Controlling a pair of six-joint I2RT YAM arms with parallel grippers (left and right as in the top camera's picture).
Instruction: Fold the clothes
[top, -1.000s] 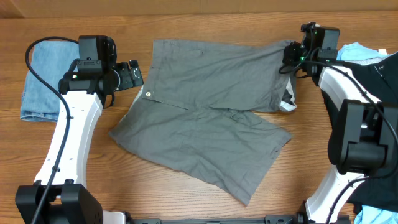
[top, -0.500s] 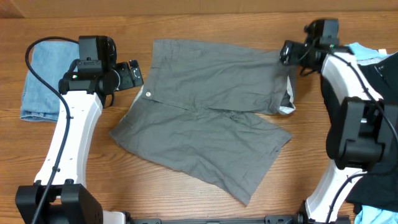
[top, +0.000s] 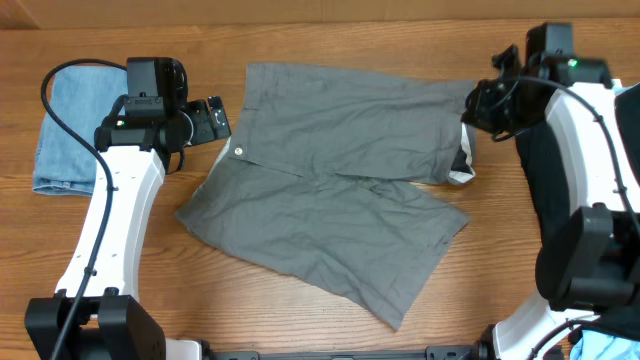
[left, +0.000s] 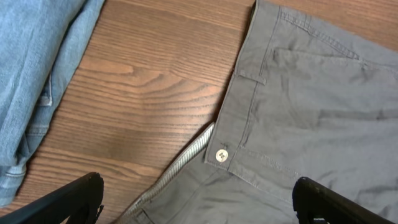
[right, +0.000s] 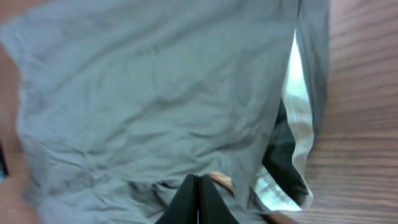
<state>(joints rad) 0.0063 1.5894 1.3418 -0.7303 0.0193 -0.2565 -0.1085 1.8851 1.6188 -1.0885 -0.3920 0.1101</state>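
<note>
The mid-grey shorts (top: 340, 180) lie spread flat in the middle of the table, with the waistband to the left and a pale lining showing at the right corner (top: 462, 170). The left wrist view shows their button (left: 221, 155) and waistband. My left gripper (top: 215, 120) hovers at the waistband's left edge, with its jaws (left: 199, 205) wide open and empty. My right gripper (top: 480, 102) is at the shorts' upper right corner. Its fingers (right: 198, 202) are pressed together above the fabric with nothing between them. A black garment (top: 535, 180) lies at the far right, partly under the right arm.
A folded blue denim piece (top: 75, 125) lies at the far left and also shows in the left wrist view (left: 31, 74). Bare wood surrounds the shorts at the front. The right arm's white links cross over the black garment.
My right gripper has risen a little and is still at the shorts' upper right corner. The shorts' upper right corner has shifted toward the front, and the left arm has not moved.
</note>
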